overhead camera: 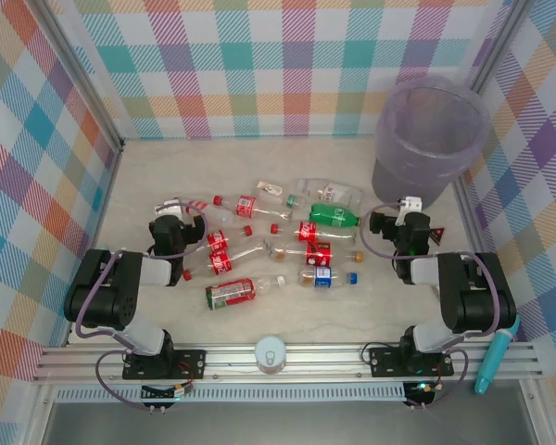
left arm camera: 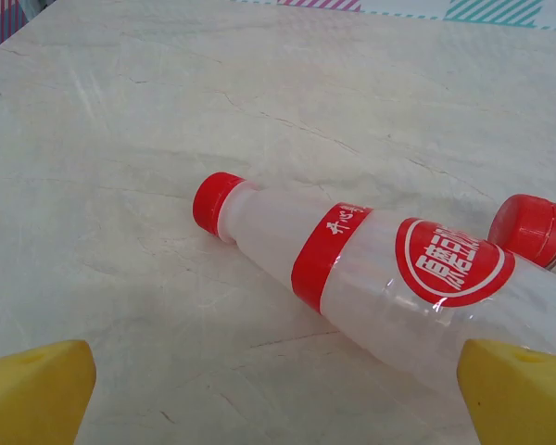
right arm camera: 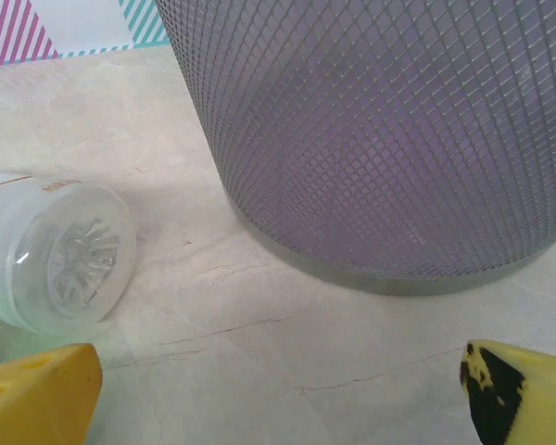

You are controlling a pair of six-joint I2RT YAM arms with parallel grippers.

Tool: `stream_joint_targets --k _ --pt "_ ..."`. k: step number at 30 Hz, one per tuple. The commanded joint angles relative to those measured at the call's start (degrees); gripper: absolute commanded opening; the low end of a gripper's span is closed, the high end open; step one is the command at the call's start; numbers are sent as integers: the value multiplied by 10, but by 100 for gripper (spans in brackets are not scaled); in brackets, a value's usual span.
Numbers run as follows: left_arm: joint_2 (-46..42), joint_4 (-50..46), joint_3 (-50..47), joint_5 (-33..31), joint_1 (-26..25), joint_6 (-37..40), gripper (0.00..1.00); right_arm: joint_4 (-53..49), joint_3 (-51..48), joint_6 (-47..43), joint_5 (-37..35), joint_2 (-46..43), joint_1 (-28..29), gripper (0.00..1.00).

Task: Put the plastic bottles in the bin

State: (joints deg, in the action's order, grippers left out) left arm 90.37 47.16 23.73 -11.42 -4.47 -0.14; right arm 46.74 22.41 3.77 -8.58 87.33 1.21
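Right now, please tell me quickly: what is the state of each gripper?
Left gripper: open, holding nothing, a red-capped bottle just ahead.
Right gripper: open, holding nothing, facing the bin.

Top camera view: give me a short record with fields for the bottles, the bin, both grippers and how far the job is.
bottles: about a dozen plastic bottles lying scattered on the table, mostly red-labelled
bin: bin upright at the far right, beside the cluster
left gripper: left gripper open, at the cluster's left edge, holding nothing
right gripper: right gripper open, near the bin's base, holding nothing
progress: no bottle gripped yet
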Motion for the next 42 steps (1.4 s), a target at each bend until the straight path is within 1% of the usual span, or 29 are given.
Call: stream_joint_targets --k 1,23,26,28,29,30,31,32,35,37,40,42 --pt "-1 25 -5 4 -3 8 100 21 0 -5 -1 2 4 99" --pt "0 22 -3 5 -2 7 100 17 3 -3 0 3 2 99" --pt "-6 15 -2 23 -3 14 100 17 3 -8 7 1 3 99" --pt "-44 -63 24 41 -6 27 100 -36 25 -12 16 -20 3 99" --pt "-63 -104 37 35 -9 28 100 -69 36 -15 14 -30 5 99" --pt "-84 -138 50 23 -13 28 100 -123 54 -11 9 -46 6 99" --pt "-102 -166 61 4 -20 29 100 -175 70 -4 5 -63 6 99" --pt "-118 -197 71 -11 -26 23 100 -204 80 -1 5 -74 6 99" --pt "-158 -315 120 -57 -46 -13 100 -262 86 4 3 -113 17 99" --pt "-178 -421 175 -69 -52 -49 100 -330 98 12 -1 -145 26 99" --pt "-191 -552 243 -97 -51 -87 100 -427 110 35 -4 -190 41 99" --pt "-179 -636 292 -113 -39 -103 100 -480 114 53 5 -224 55 99"
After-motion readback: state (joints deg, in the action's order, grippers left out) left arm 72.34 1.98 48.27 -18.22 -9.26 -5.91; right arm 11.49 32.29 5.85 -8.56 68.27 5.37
